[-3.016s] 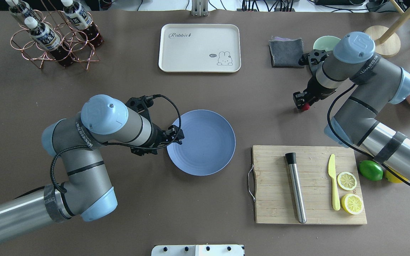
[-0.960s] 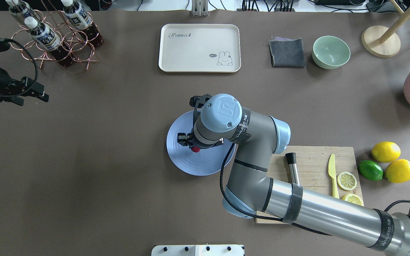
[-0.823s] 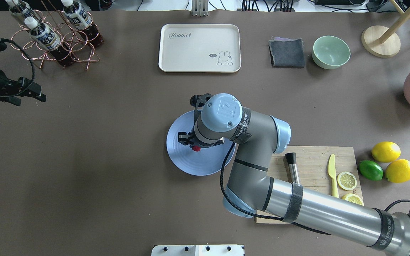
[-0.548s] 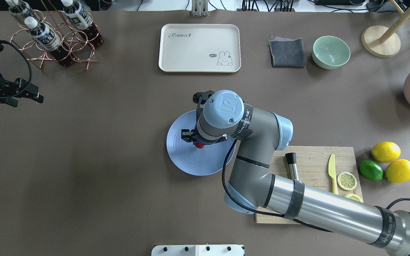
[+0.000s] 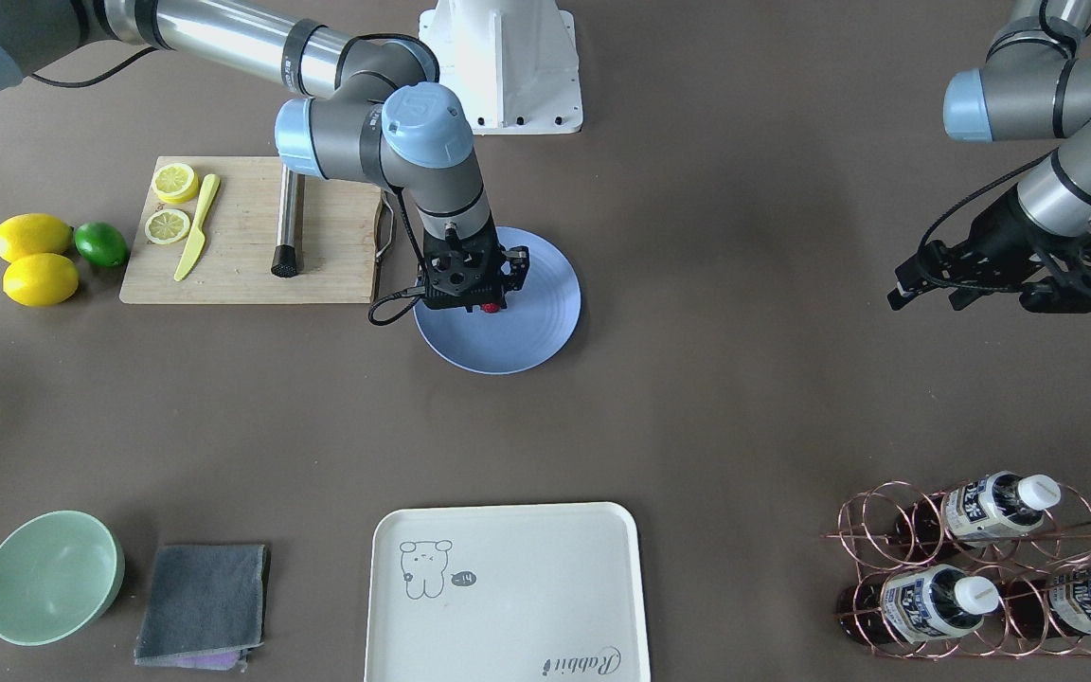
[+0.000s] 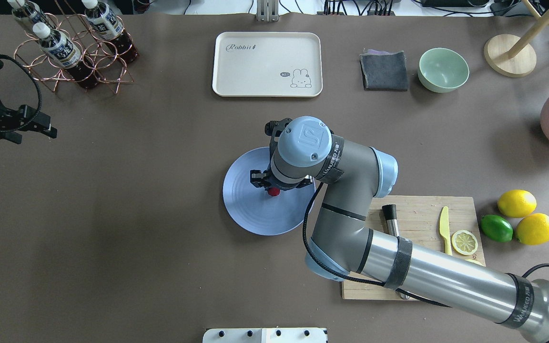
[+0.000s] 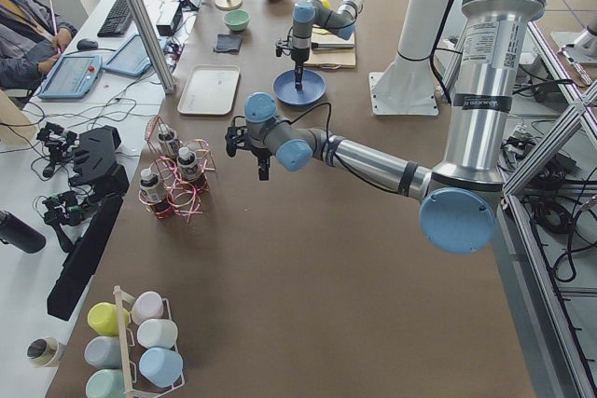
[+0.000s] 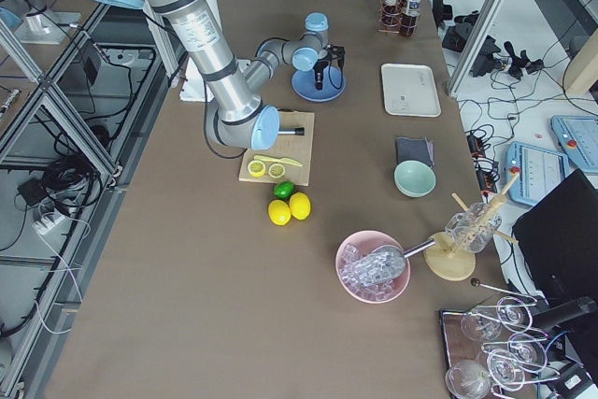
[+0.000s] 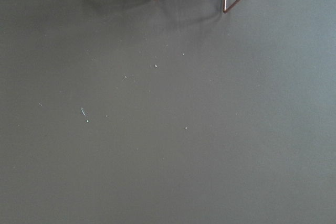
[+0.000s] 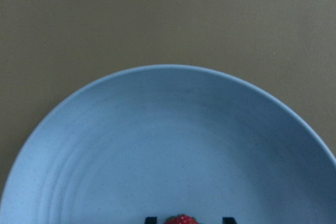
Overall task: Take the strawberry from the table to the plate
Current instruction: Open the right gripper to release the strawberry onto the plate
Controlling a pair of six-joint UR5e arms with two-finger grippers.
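Red strawberry (image 5: pixel 490 308): being released by right fingers (image 10: pixel 150 220), over periwinkle plate (image 5: pixel 545 327).
Left fingers (image 5: pixel 899 297): spread apart, above bench (image 5: pixel 697 426), near bottle rack (image 5: pixel 972 568).

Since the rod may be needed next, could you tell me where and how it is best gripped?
I would grip the rod at mid-shaft from straight above, jaws closing across its width. It lies flat on the board, long and thin, so only its top and sides are free; the knife lies apart, leaving finger room.
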